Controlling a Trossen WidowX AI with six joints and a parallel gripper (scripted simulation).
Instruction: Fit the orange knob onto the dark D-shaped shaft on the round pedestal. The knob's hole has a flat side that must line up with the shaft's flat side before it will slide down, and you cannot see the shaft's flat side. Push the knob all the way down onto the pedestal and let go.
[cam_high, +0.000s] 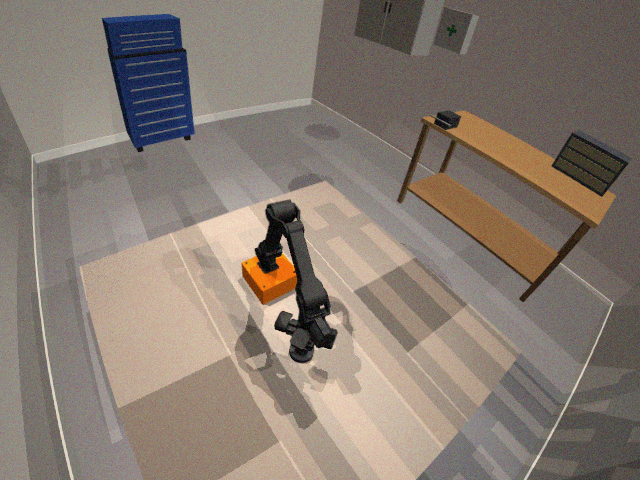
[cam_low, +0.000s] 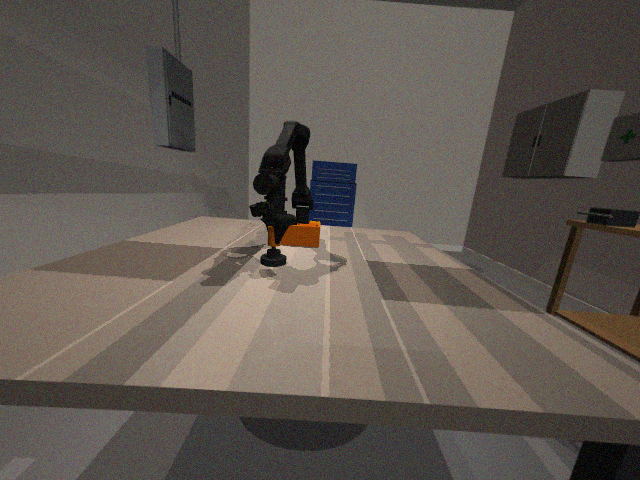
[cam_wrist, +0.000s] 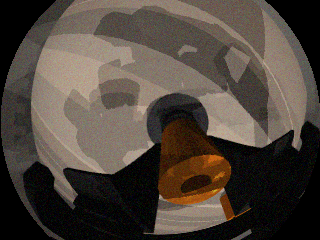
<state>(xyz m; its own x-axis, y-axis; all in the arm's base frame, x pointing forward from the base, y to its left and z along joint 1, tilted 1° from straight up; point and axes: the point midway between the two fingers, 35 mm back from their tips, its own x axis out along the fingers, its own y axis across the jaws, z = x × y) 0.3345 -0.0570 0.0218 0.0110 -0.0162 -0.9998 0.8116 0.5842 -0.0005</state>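
You are looking at the orange knob (cam_low: 270, 236) (cam_wrist: 194, 175), which is standing upright above the round pedestal (cam_high: 301, 354) (cam_low: 272, 259) (cam_wrist: 156, 120), its lower end staying clear of the base. You cannot tell whether its hole is engaging the shaft. Your black gripper (cam_high: 301, 335) (cam_low: 272, 229) (cam_wrist: 183, 144) is gripping the knob between its fingers. The black arm (cam_high: 305, 263) (cam_low: 300, 165) is arching over from its orange base box (cam_high: 271, 290) (cam_low: 305, 236), which is sitting farther off on the table (cam_high: 155, 320) (cam_low: 248, 335) (cam_wrist: 65, 65).

For markings, you are seeing a green cross on a wall box (cam_high: 454, 38) (cam_low: 617, 142) at the right. A dark strip is running across a grey wall cabinet (cam_low: 178, 113) at the left, but its lettering is too blurred to read.

The pale tabletop is showing thin light lines and overlapping bands of shadow, with darker patches left and right. Beyond it, a blue drawer chest (cam_high: 152, 98) (cam_low: 333, 201) is standing at the far wall. On the right, a double-door cupboard (cam_high: 387, 23) (cam_low: 550, 136) is hanging on the wall, and a wooden workbench (cam_high: 506, 155) (cam_low: 563, 268) is carrying a small dark object (cam_high: 447, 119) (cam_low: 612, 217) and a dark-framed organizer (cam_high: 589, 162). The floor is showing broad grey bands.
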